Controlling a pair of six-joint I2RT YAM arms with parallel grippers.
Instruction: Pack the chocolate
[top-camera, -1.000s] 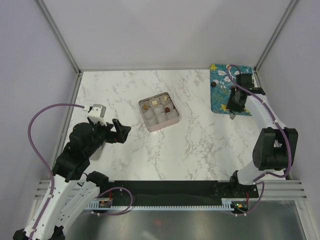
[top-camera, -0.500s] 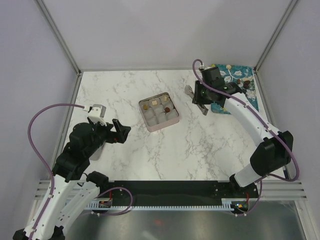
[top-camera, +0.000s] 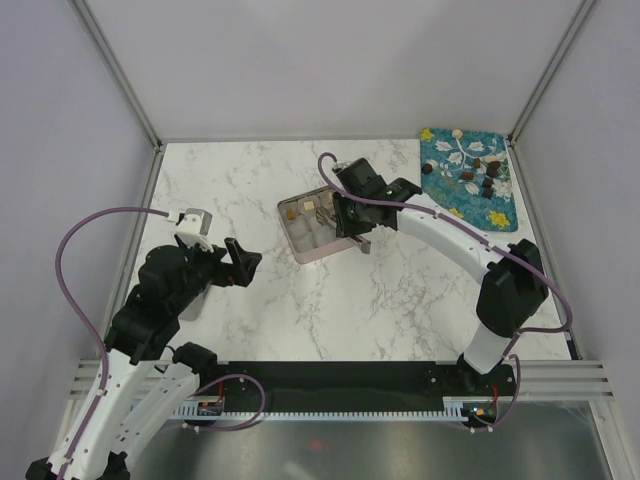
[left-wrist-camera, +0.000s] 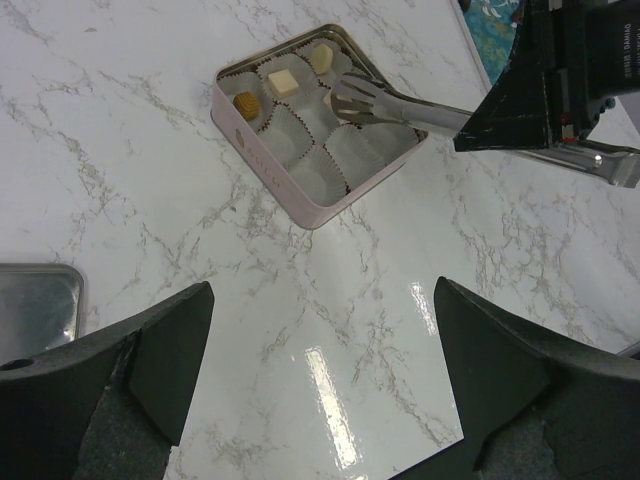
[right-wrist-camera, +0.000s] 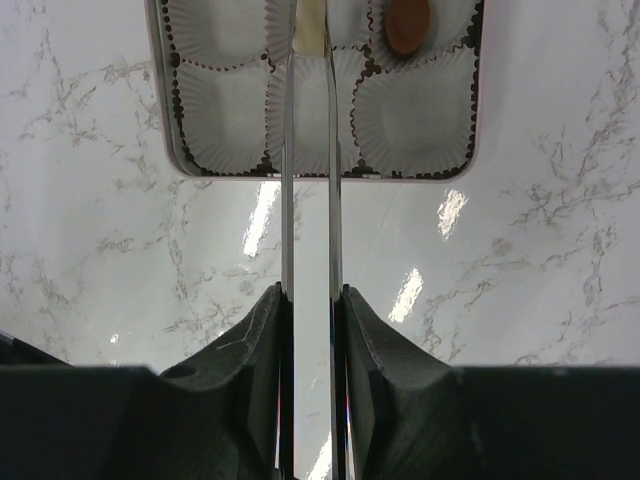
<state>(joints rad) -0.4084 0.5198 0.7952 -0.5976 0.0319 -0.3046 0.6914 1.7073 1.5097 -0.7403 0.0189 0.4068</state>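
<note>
The pink tin (top-camera: 296, 248) stands mid-table with white paper cups inside. Chocolate pieces lie in it: a yellowish-brown one (left-wrist-camera: 247, 103), two cream ones (left-wrist-camera: 283, 82) and a round brown one (right-wrist-camera: 408, 22). More chocolate (top-camera: 487, 186) is scattered on the blue floral mat (top-camera: 450, 195) at the back right. My right gripper (right-wrist-camera: 310, 292) is shut on the metal tongs (left-wrist-camera: 420, 115), whose tips hang over the tin's cups. Something cream (right-wrist-camera: 310, 28) shows between the tips; I cannot tell if it is held. My left gripper (left-wrist-camera: 322, 285) hangs open over bare marble.
A flat metal lid (left-wrist-camera: 35, 300) lies on the table at the left, under my left arm. The tin's wall (left-wrist-camera: 270, 175) faces my left gripper. Frame posts and grey walls close the table at the back and sides.
My right arm has swung left from the blue mat to the tin, carrying the tongs with it. My left arm has not moved.
</note>
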